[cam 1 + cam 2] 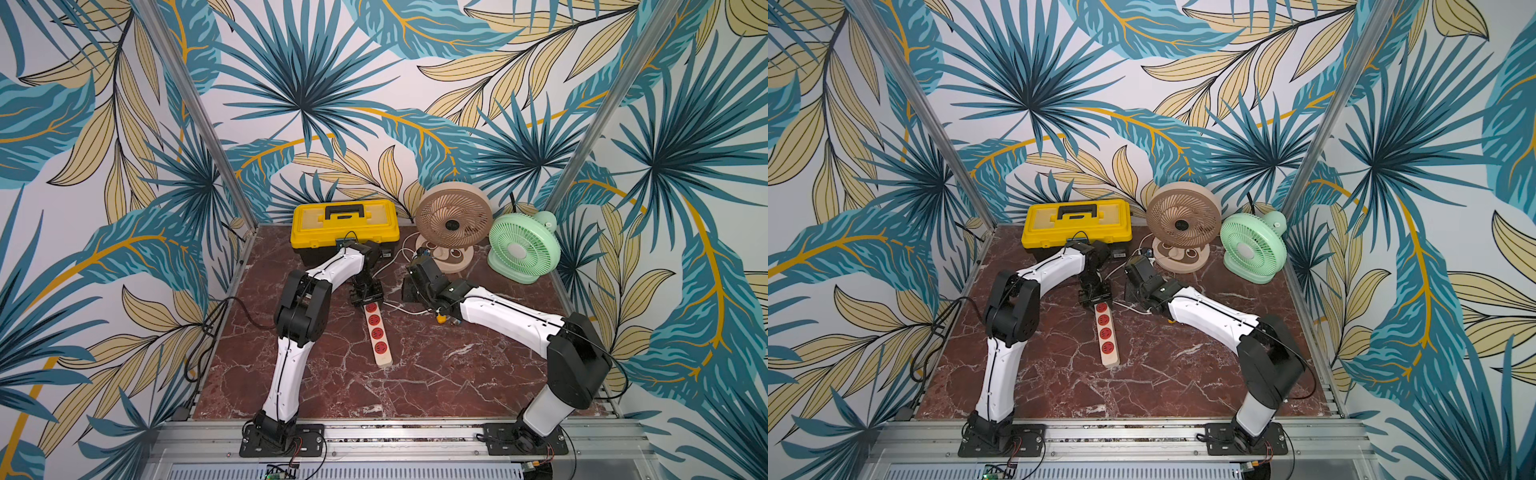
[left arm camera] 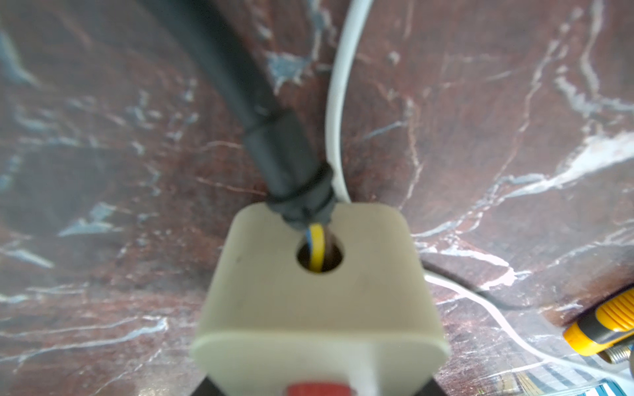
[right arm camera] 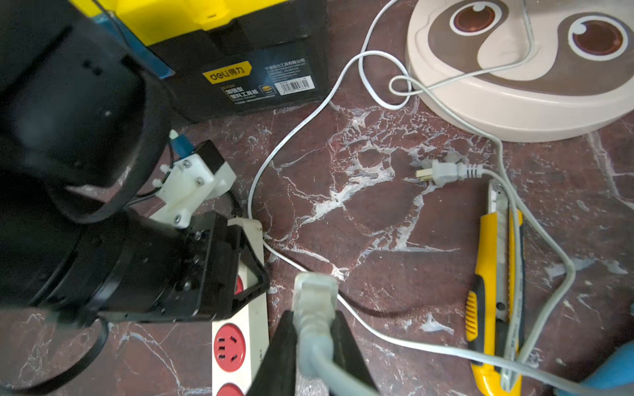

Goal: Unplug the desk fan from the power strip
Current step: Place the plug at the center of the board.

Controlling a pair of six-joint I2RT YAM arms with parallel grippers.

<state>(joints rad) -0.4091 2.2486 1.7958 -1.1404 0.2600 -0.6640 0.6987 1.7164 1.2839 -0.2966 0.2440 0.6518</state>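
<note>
Right wrist view: left gripper tight on power strip; only here, right gripper tight on pale plug.

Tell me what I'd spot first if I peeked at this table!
Probably the bright yellow plastic toolbox at the back, with the round beige fan and the mint-green fan beside it. In the middle, the left gripper clamps the long cream power strip with red sockets, while the right gripper pinches a pale grey plug.
</note>
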